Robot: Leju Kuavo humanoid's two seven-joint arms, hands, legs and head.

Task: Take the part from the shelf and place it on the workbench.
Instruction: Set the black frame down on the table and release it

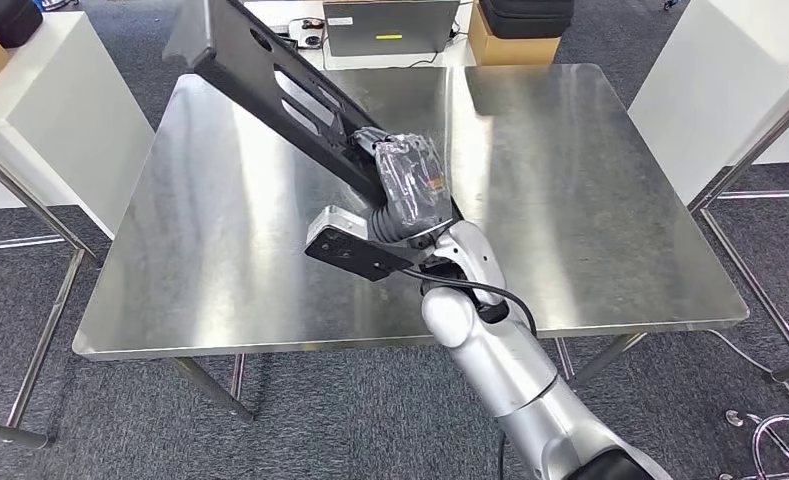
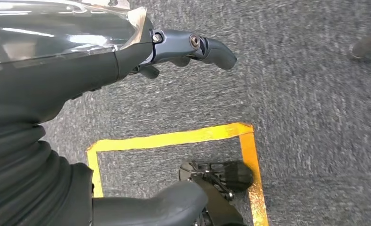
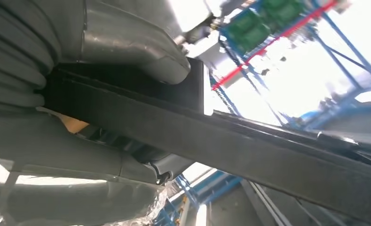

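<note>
Gripping the long black part (image 1: 270, 75) near its lower end, right hand (image 1: 410, 185) holds it over the steel surface (image 1: 590, 220); long axis slants up toward the far-left corner. Left hand (image 2: 174, 52) holds nothing, fingers loosely apart.

The head view looks forward and steeply down from high on the robot onto the square brushed-steel tabletop (image 1: 570, 200), whose near edge crosses the lower part of the picture, with grey carpet around it. The right wrist view sits close behind the right hand (image 3: 80, 141) and faces upward, past the long black slotted metal part (image 3: 249, 146), toward bright ceiling and blue racking. That hand (image 1: 410, 185) and part (image 1: 270, 75) are what it shares with the head view. The left wrist view faces straight down, close behind the left hand (image 2: 127, 56), at carpet marked with a yellow tape corner (image 2: 240, 136).
</note>
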